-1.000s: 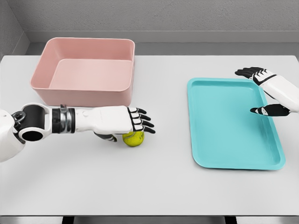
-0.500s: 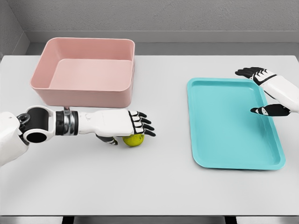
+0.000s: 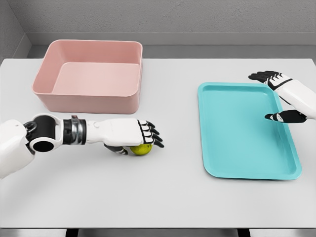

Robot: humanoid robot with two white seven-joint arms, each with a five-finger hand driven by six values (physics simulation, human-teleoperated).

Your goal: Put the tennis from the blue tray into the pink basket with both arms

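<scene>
A: So, where is the tennis ball (image 3: 141, 149) sitting?

B: On the desk (image 3: 168, 192), in front of the pink basket (image 3: 89, 75), just off the basket's front right corner. It is out of the blue tray (image 3: 247, 129), which lies well to the right of the basket and holds nothing.

A: And the left hand (image 3: 133, 134)?

B: It lies flat over the ball, palm down, fingers (image 3: 152, 133) stretched out past it and away from the basket. The thumb (image 3: 117, 149) curls low on the left side of the ball. I'd call that draped over it, not a real hold; the fingers are not wrapped around.

A: The right hand (image 3: 284, 98)?

B: Over the tray's far edge from the basket, spread loose, holding nothing.

A: What could go wrong from here?

B: Mainly the ball rolling. It is round and sits on a smooth desk, and a flat palm pressing down off-centre could squirt it out sideways, away from the basket. If the fingers close late or only the thumb bites, the ball could slip out on the lift.

A: And the basket wall?

B: That is the other risk. The ball sits close to the front wall, so a low carry could knock the ball or the knuckles against the rim and shove the basket back.
</scene>
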